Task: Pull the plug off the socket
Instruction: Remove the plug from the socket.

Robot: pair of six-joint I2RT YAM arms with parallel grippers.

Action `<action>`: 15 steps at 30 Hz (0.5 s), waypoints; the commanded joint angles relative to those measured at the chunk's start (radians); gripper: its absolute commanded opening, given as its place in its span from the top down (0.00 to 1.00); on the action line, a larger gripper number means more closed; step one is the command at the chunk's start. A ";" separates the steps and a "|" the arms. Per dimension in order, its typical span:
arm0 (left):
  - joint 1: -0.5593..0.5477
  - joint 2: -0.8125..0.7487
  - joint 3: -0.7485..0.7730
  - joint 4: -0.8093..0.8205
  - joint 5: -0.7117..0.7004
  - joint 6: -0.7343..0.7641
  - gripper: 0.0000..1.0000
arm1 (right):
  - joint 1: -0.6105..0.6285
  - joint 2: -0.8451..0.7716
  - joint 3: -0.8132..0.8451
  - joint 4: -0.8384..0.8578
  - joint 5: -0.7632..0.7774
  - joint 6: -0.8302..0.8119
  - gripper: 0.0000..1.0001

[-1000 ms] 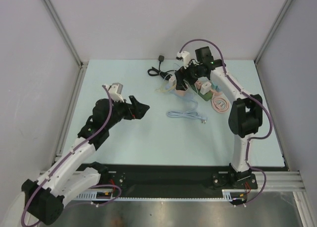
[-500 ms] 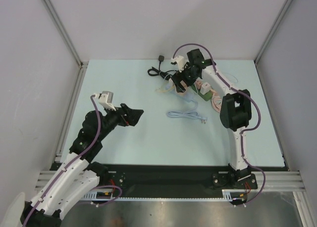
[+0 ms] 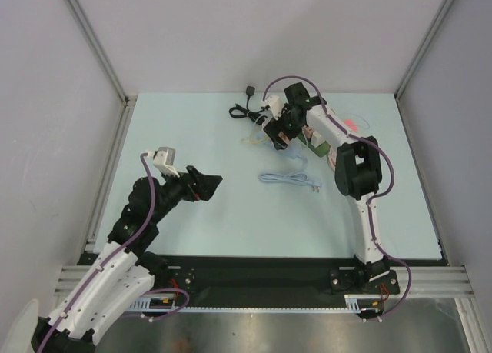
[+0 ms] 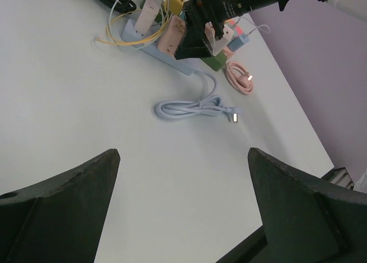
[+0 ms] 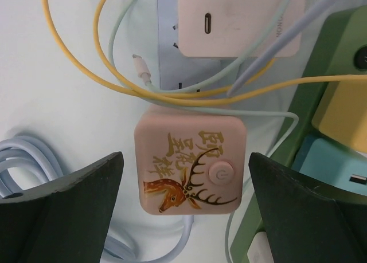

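Pale table (image 3: 254, 222), plug (image 5: 241, 16) in socket strip (image 5: 168, 54)

I count one left pincer (image 3: 206, 181), one right pincer (image 3: 279, 132), two power strips (image 4: 132, 29) carrying several plugs (image 5: 186, 163); beside the strips one light-blue coiled cable (image 4: 192, 108), one pink coil (image 4: 238, 79), one black cord (image 3: 242, 108).

A robotics lab test cell: pale bench (image 3: 192, 238) boxed in by plain grey panels (image 3: 231, 30) on aluminium framing (image 3: 92, 41).
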 commanded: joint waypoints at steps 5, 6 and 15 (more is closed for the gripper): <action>0.009 -0.033 -0.028 0.024 0.002 -0.041 0.00 | 0.026 0.024 0.053 0.025 0.028 -0.029 0.12; 0.009 -0.041 -0.036 0.024 0.002 -0.044 0.00 | 0.027 0.024 0.053 0.025 0.030 -0.026 0.20; 0.010 -0.032 -0.094 0.085 0.043 -0.126 0.00 | 0.029 -0.050 0.016 0.008 -0.058 0.007 1.00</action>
